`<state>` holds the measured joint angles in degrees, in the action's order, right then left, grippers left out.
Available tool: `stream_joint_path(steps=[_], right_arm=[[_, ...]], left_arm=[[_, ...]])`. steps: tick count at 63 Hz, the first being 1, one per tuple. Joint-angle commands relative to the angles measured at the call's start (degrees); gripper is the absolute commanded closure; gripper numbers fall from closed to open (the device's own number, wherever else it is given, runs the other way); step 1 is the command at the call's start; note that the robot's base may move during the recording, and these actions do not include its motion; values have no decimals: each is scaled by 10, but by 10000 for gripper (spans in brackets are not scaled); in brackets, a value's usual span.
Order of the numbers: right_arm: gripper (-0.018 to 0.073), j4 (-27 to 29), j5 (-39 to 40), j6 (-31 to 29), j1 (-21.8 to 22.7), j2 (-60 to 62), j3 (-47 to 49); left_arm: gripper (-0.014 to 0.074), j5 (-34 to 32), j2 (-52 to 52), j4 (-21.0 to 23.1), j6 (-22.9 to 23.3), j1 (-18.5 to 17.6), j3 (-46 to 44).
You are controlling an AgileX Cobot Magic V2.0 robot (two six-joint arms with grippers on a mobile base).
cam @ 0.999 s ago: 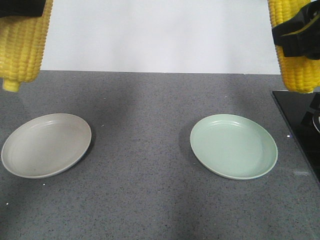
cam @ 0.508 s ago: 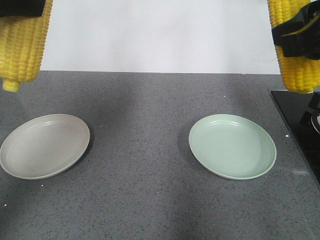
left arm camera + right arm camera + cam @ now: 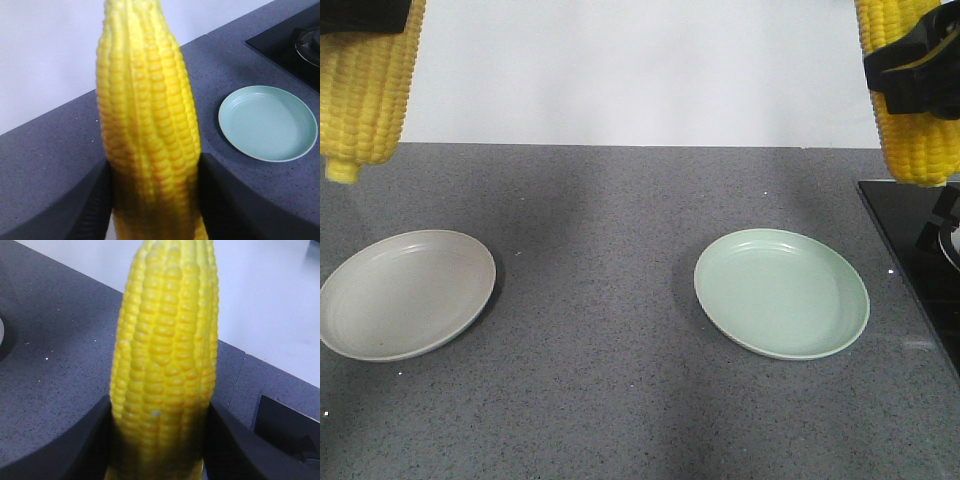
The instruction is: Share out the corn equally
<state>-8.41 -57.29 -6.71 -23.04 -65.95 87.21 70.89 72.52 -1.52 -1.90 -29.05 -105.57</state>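
Two cobs are in the air, one per arm, both plates bare. The left gripper (image 3: 152, 200) is clamped on the left cob (image 3: 365, 90); the left wrist view shows dark jaws pressed against either side of the kernels. That cob hangs upright at the top left of the front view, pale stub end down, above and behind the grey plate (image 3: 360, 345). The right gripper (image 3: 157, 440) is likewise closed on the right cob (image 3: 920, 150), a black finger wrapped across it in the front view; it hangs upright at the top right, behind and to the right of the green plate (image 3: 715, 300), over the edge of the black cooktop (image 3: 910, 250). Both plates sit flat on the grey speckled counter (image 3: 590, 300), well apart. Judged step: carry phase, one cob per plate, neither yet lowered. Next move calls for bringing each cob forward over its own plate, tipping it from upright toward flat, and lowering before release, since a rounded cob dropped on end could roll off a shallow rim.
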Motion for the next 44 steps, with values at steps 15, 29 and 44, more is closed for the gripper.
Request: stream_joint_path(steps=[15, 29, 44], right_arm=[[568, -7, 43, -4, 2, 9, 13], [568, -7, 43, -4, 2, 9, 13], [568, -7, 43, -4, 2, 9, 13]], left_arm=[[603, -39, -8, 1, 4, -2, -12], [603, -39, -8, 1, 4, -2, -12], [603, -39, -8, 1, 4, -2, -12]])
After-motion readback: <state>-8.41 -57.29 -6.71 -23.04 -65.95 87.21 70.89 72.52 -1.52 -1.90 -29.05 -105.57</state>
